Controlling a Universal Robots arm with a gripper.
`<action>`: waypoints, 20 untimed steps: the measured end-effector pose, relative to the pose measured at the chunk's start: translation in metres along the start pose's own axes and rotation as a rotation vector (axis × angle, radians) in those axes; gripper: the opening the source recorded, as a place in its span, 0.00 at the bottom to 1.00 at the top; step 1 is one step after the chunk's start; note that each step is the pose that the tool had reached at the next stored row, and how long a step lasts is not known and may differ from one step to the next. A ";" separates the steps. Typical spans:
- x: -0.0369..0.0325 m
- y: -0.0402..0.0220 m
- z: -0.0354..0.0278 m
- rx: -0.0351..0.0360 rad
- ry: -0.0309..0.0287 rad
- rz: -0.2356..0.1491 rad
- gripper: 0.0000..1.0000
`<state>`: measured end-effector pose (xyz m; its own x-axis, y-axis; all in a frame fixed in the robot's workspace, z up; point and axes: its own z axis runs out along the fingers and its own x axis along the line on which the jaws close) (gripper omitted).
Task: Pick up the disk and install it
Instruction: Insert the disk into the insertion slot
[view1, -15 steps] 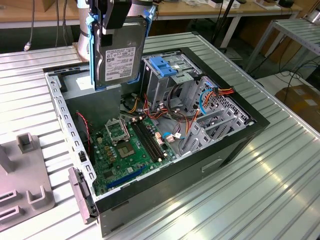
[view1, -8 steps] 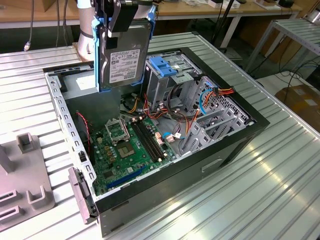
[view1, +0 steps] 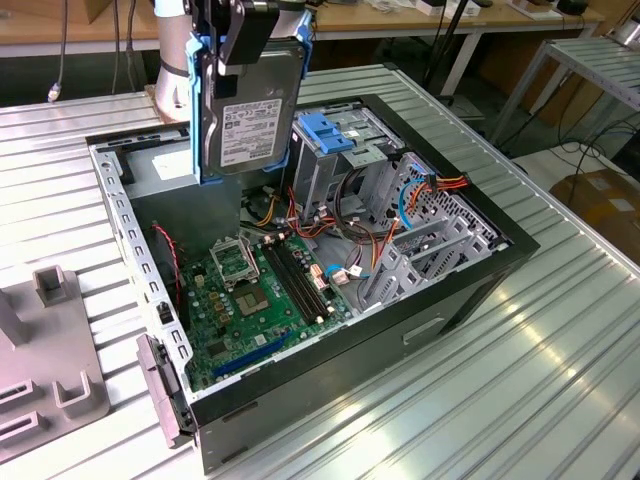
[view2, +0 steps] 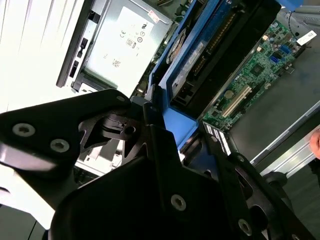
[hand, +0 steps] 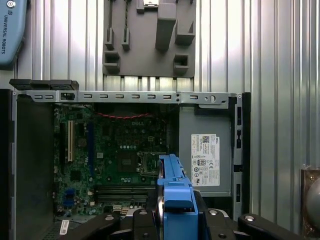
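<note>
The disk (view1: 250, 115), a silver-grey drive with a white label and blue side rails, hangs upright above the open computer case (view1: 470, 290), over its back left part in the exterior view. My gripper (view1: 246, 45) is shut on the disk's upper end and holds it clear of the case. In the second wrist view, the disk (view2: 200, 55) runs edge-on away from the black gripper (view2: 165, 125). Its blue rail (hand: 175, 192) stands over the motherboard (hand: 120, 150) in the first wrist view.
Inside the case are the green motherboard (view1: 250, 290), the grey power-supply box (hand: 205, 150), a metal drive cage with a blue latch (view1: 335, 130) and loose coloured cables (view1: 420, 195). A grey fixture block (view1: 50, 370) lies on the ribbed metal table (view1: 560, 380).
</note>
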<state>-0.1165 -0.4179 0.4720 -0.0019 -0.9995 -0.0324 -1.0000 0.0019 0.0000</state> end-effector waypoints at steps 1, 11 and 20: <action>0.0004 0.0000 0.0000 0.0000 0.0000 0.000 0.37; 0.0062 0.0001 -0.0002 0.0001 0.0000 0.000 0.37; 0.0092 0.0000 -0.0003 0.0000 0.0001 0.000 0.37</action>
<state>-0.1165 -0.4272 0.4720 -0.0021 -0.9995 -0.0323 -1.0000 0.0021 0.0000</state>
